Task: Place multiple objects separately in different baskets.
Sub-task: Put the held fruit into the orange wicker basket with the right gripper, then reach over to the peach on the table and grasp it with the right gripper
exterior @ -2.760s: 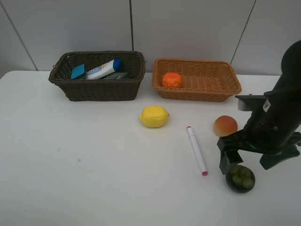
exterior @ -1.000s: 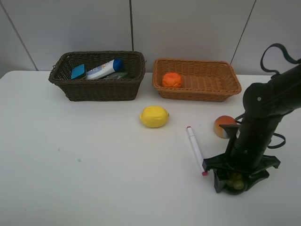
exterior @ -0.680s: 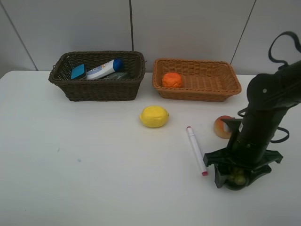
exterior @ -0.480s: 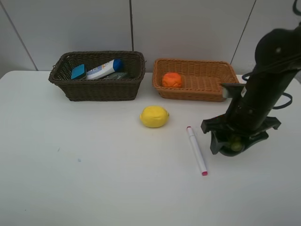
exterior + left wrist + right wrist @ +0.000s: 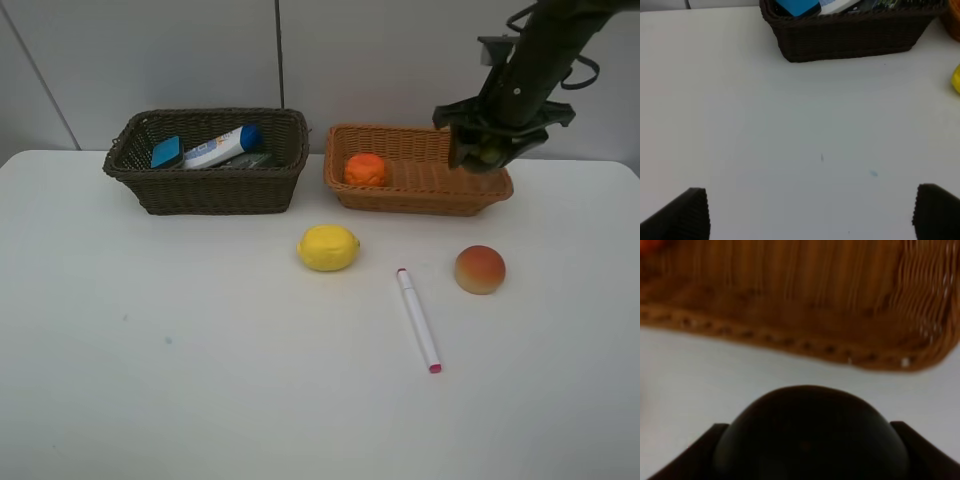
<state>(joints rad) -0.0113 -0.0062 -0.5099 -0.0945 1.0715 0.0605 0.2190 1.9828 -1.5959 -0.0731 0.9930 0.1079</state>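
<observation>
Surfaces noted: dark brown basket (image 5: 215,190) and light orange-tan basket (image 5: 420,198) both coarse woven wicker, the lighter with a faint sheen; table (image 5: 200,350) smooth matt white; yellow lemon (image 5: 328,247) matt; peach (image 5: 480,269) matt; white pink-tipped marker (image 5: 418,320) smooth plastic; dark green mangosteen (image 5: 810,435) smooth, dull.

Lab-like robot test setup: plain white table (image 5: 150,380), bare grey panelled wall (image 5: 400,60) behind.

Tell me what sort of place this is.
Likely a robotics lab bench, not a home: a white table against plain grey wall panels, a black robot arm over it, and a dark brown basket and an orange-tan basket set out for sorting.
</observation>
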